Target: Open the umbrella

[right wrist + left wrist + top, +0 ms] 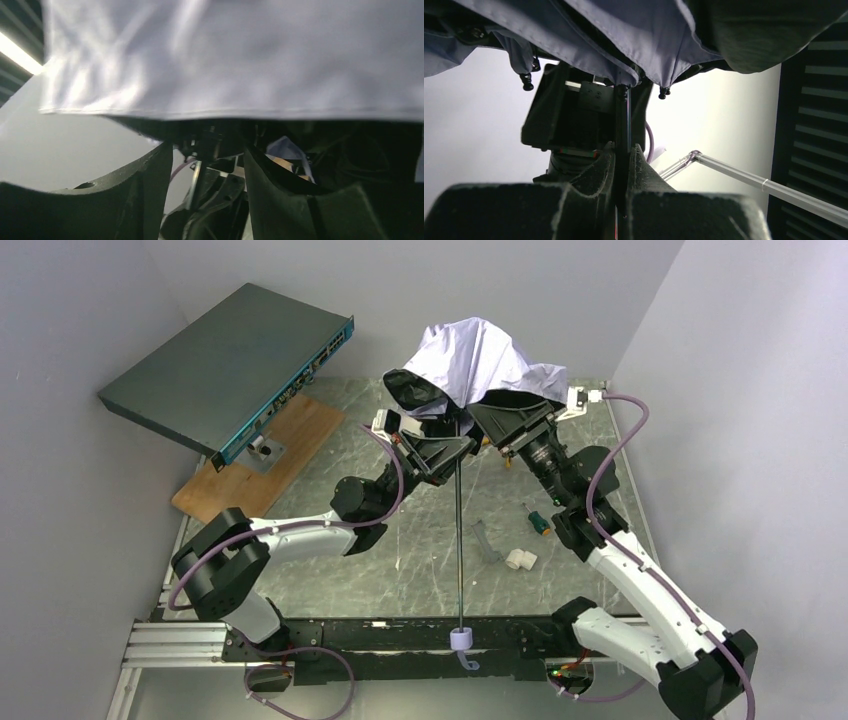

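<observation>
The umbrella stands upright, its pale lavender canopy [475, 355] hanging half-folded over both grippers. Its thin shaft [459, 540] runs down to the small handle [461, 639] at the table's near edge. My left gripper [458, 443] is shut on the shaft just under the canopy; in the left wrist view the fingers [639, 165] pinch the dark shaft [622, 115] below the fabric [624, 30]. My right gripper [487, 428] is beside it under the canopy, open. In the right wrist view its gripper [207, 155] stands wide, with the shaft [196, 180] between and beyond the fingers and fabric [240, 55] above.
A dark network switch [235, 365] leans over a wooden board [265, 455] at the back left. A small green-handled screwdriver [538, 522], a white pipe fitting [520, 560] and a grey part [485, 540] lie on the marble table right of the shaft.
</observation>
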Available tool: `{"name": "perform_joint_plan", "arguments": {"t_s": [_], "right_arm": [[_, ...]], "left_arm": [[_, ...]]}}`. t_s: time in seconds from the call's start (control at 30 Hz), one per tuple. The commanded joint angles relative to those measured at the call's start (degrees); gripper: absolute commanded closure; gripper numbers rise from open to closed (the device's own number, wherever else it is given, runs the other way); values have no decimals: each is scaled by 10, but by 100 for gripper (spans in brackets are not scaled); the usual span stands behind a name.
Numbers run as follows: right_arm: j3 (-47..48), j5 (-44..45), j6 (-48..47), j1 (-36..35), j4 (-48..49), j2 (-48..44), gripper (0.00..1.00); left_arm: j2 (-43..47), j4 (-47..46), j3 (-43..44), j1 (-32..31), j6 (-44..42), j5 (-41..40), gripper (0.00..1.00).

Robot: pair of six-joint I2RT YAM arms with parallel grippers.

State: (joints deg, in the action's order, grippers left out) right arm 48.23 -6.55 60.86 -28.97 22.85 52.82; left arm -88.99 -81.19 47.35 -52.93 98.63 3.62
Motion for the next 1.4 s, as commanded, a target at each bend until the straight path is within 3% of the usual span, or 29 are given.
{"name": "perform_joint_plan", "arguments": {"t_s": [0.0,0.47,0.53,0.63,0.67,0.7,0.8,0.93,0.97,1.1,1.27,1.37], "right_arm": [[11,-41,1,-2,47,-6,44],[72,-90,-34,-7,23,53,54],[88,-90,-53,-7,2,53,67],[115,-76,-80,-7,-61,51,97],[127,-66,-89,-7,-95,50,100],[137,-56,-98,-8,-128,49,100],[168,-36,-123,-9,-227,49,100],[217,15,-153,-29,-341,62,100],[229,31,-160,-37,-365,64,100],[251,118,-181,-79,-417,67,100],[274,229,-205,-152,-483,86,100],[296,277,-214,-185,-517,103,100]], "left_arm": [[10,-126,40,-3,-11,5,100],[-27,-141,67,-21,-2,36,100],[-31,-140,64,-25,0,42,100],[-35,-141,56,-26,1,58,100],[-28,-141,46,-26,-6,61,100],[-19,-137,30,-26,-15,63,97],[19,-108,-30,-25,-50,62,68],[61,-4,-56,-16,-99,94,40],[70,38,-56,-14,-111,104,38],[99,198,-43,-6,-172,137,38],[121,371,0,-5,-255,143,58],[141,489,20,-5,-302,133,58]]}}
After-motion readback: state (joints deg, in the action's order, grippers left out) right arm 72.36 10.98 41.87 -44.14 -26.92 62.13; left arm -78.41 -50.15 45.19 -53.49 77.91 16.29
